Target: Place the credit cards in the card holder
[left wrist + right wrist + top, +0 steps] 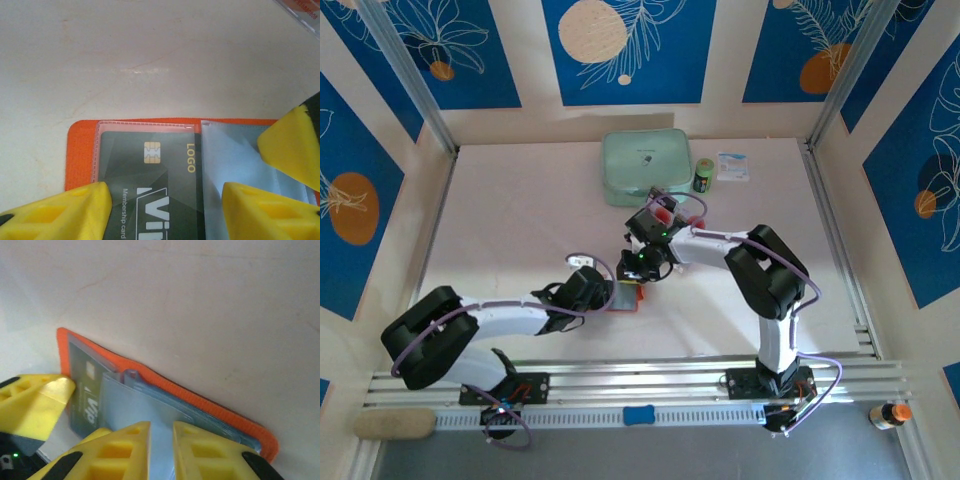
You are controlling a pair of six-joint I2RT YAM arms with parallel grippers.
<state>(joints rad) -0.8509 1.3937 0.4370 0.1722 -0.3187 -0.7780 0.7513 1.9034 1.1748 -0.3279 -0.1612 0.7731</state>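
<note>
The card holder (80,145) was orange-red, with clear bluish sleeves. The card (150,175) in it was dark grey with faint facets, a gold chip, and gold and white letters. The fingers (75,212) were bright yellow. The case (647,167) was mint green.

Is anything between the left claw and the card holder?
Nothing visible. The left claw hangs directly over the open card holder; the right claw reaches onto its clear sleeve from the right.
</note>
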